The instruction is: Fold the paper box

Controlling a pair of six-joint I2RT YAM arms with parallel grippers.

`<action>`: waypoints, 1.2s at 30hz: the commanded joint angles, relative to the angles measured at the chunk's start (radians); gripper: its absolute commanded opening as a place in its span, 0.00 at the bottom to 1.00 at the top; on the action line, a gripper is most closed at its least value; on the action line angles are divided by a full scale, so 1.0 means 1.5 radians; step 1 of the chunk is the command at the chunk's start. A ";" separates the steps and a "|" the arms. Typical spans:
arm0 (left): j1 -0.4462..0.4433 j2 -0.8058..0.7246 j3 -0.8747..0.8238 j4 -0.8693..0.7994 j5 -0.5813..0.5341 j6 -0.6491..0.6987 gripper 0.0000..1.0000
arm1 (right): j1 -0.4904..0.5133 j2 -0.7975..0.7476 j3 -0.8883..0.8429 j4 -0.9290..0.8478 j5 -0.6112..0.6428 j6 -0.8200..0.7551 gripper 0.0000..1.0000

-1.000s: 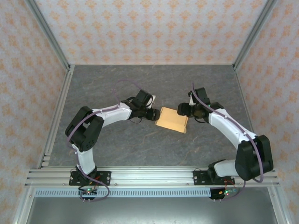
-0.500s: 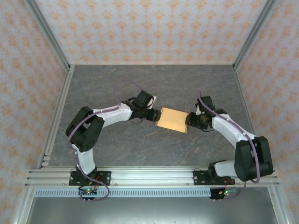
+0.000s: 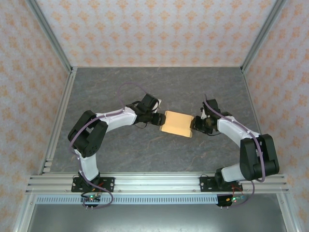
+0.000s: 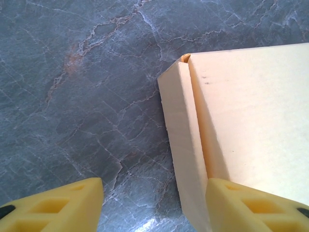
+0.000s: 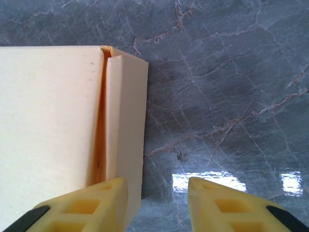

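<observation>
The paper box (image 3: 177,123) lies flat mid-table as a small orange-yellow rectangle with its end flaps folded down. My left gripper (image 3: 161,119) sits at its left end, open. In the left wrist view the box (image 4: 251,111) fills the right side; its end flap (image 4: 186,145) runs down beside the right finger (image 4: 251,208), and the left gripper (image 4: 154,203) spans bare table. My right gripper (image 3: 195,124) is open at the box's right end. In the right wrist view the box (image 5: 53,116) and its flap (image 5: 126,121) meet the left finger (image 5: 82,205) of the right gripper (image 5: 157,203).
The grey marbled table (image 3: 159,92) is walled by patterned panels and aluminium posts (image 3: 48,34). An aluminium rail (image 3: 154,182) crosses the near edge by the arm bases. Open floor lies behind and in front of the box.
My right gripper swung in and down from behind the box's right end to sit against that end. The left arm and the box have hardly shifted.
</observation>
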 commanded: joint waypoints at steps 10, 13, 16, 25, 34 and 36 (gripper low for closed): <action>-0.008 -0.131 -0.048 0.050 -0.056 0.004 0.72 | -0.017 -0.100 -0.015 -0.044 0.075 -0.010 0.45; -0.026 -0.185 -0.072 0.057 -0.091 0.054 0.75 | -0.016 -0.130 -0.022 -0.061 0.099 -0.010 0.48; -0.080 -0.226 -0.096 0.043 -0.151 0.154 0.76 | -0.016 -0.144 -0.032 -0.081 0.119 -0.009 0.53; -0.190 -0.322 -0.155 0.053 -0.162 0.412 0.76 | -0.018 -0.235 -0.084 -0.080 0.127 0.044 0.57; -0.225 -0.137 0.054 -0.121 -0.207 0.568 0.83 | -0.019 -0.224 -0.092 -0.066 0.123 0.043 0.57; -0.229 -0.101 0.095 -0.144 -0.206 0.584 0.83 | -0.021 -0.227 -0.089 -0.072 0.129 0.039 0.58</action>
